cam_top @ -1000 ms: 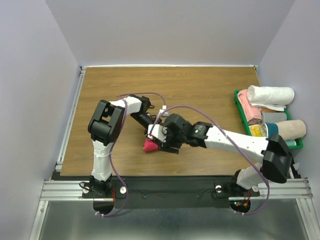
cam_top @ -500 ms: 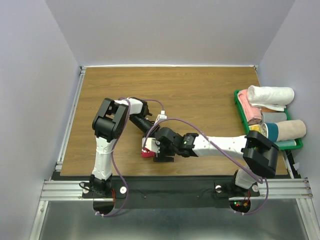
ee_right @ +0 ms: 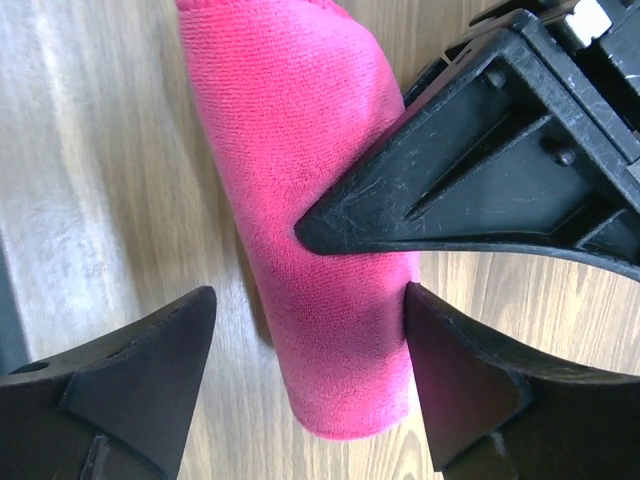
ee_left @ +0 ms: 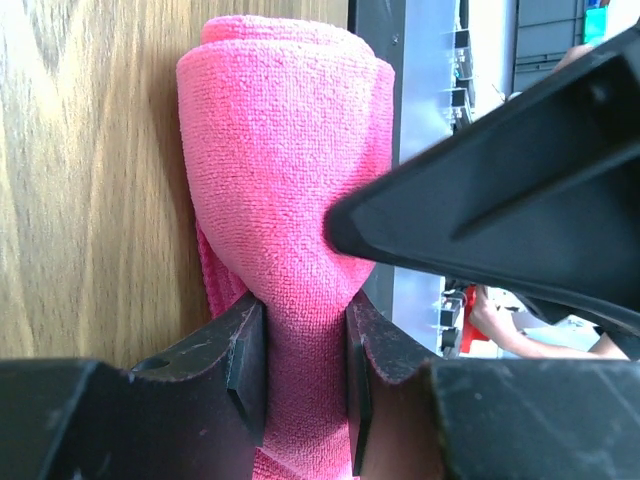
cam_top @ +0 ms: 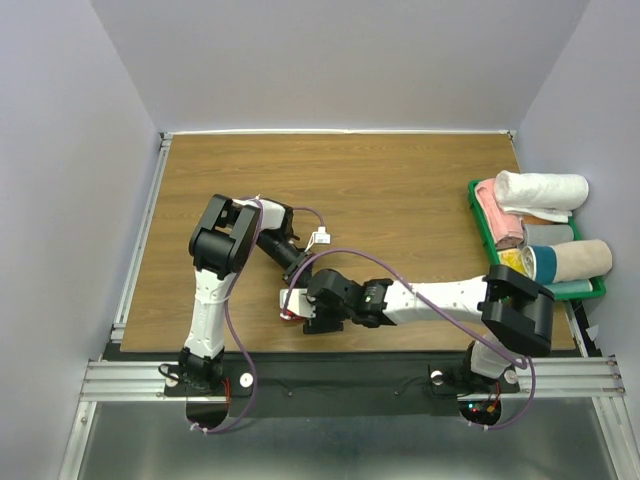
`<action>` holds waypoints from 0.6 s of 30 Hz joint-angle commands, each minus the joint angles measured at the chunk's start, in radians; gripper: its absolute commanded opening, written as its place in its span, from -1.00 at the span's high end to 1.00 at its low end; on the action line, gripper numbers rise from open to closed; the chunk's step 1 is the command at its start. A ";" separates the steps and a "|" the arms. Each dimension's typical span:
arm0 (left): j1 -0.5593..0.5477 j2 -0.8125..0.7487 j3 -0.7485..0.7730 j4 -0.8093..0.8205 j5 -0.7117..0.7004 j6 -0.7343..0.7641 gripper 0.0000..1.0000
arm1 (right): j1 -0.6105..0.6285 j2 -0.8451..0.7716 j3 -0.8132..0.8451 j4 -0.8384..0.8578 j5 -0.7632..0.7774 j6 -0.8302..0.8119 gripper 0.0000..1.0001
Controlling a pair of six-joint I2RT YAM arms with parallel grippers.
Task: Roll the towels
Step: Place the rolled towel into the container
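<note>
The rolled pink terry towel point(ee_left: 285, 200) lies near the front edge of the wood-grain table point(cam_top: 400, 180), one end pinched by the left gripper point(ee_left: 303, 340). The right gripper point(ee_right: 310, 300) straddles it, jaws spread. Pale lavender walls point(cam_top: 330, 60) surround the table.

White links point(cam_top: 204, 312), black joints point(cam_top: 222, 240), looping purple cables point(cam_top: 227, 325), black claw fingers point(ee_right: 130, 380)

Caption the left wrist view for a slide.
Left gripper pinches the rolled pink towel, the right arm's finger against its side.
</note>
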 commanded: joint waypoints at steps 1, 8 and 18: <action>0.007 0.040 -0.001 0.122 -0.172 0.082 0.63 | 0.015 0.026 -0.034 0.086 0.024 0.000 -0.56; 0.011 0.034 -0.008 0.128 -0.177 0.079 0.44 | 0.015 0.070 -0.079 0.168 0.038 -0.018 0.05; 0.079 -0.117 -0.035 0.171 -0.287 0.020 -0.73 | 0.015 0.012 -0.168 0.153 -0.011 -0.025 0.78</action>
